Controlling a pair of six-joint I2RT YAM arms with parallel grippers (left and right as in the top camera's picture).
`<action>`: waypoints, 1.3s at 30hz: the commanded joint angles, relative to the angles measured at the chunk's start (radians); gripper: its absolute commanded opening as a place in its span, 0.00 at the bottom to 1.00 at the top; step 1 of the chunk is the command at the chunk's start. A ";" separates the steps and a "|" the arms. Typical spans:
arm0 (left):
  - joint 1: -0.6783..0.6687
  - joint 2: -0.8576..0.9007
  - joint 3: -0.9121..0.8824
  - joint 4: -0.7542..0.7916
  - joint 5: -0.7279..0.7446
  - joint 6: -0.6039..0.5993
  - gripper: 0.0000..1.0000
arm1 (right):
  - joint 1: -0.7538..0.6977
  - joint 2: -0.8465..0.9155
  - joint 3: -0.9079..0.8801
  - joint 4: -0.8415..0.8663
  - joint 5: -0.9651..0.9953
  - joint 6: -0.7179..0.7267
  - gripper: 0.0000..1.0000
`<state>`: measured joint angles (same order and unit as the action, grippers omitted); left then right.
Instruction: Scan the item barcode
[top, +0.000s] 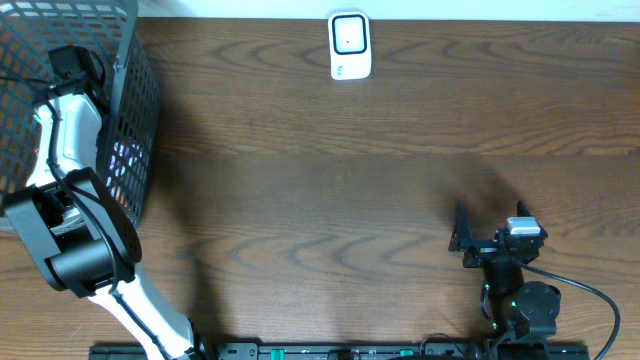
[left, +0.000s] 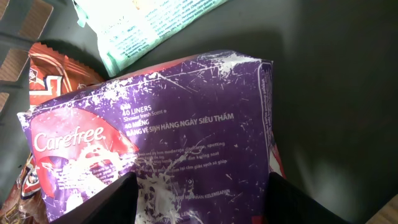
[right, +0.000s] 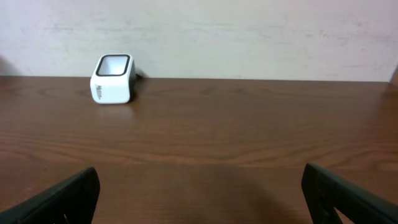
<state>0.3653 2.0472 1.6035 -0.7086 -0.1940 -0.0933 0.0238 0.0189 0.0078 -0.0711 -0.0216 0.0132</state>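
My left arm (top: 70, 150) reaches down into the black mesh basket (top: 135, 90) at the far left corner of the wooden table (top: 330, 200); on the left wrist camera the left gripper (left: 200, 182) sits low over a purple Carefree liner pack (left: 186, 106); that pack is the item I am after, and it lies inside the basket on top of the other goods; one dark finger shows at the pack's lower left and the other at its lower right, so the jaws straddle its lower part; I cannot tell whether the pads press the wrapper or merely stand beside it, so I will not call it a grip; a pale green and white packet (left: 143, 28) lies just beyond the purple pack, and a red-brown packet (left: 50, 68) pokes out from under its left side; the purple wrapper is creased and its print faces the camera

The white barcode scanner (top: 350, 45) stands at the far edge of the table, well apart from the basket; the right gripper (top: 463, 238) hangs near the front right of the table, released, its fingers spread wide with only bare wood between them; on the right wrist camera the scanner (right: 112, 79) sits far ahead and to the left
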 joint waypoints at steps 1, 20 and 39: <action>-0.004 0.074 -0.029 -0.006 -0.016 0.002 0.64 | 0.008 -0.003 -0.002 -0.003 0.005 -0.007 0.99; 0.049 -0.344 -0.013 0.160 0.183 -0.043 0.76 | 0.008 -0.003 -0.002 -0.003 0.005 -0.007 0.99; 0.081 -0.138 -0.023 0.109 0.092 -0.193 0.85 | 0.008 -0.003 -0.002 -0.003 0.005 -0.007 0.99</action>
<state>0.4438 1.8717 1.5887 -0.5831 -0.0834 -0.2626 0.0238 0.0189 0.0078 -0.0711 -0.0216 0.0132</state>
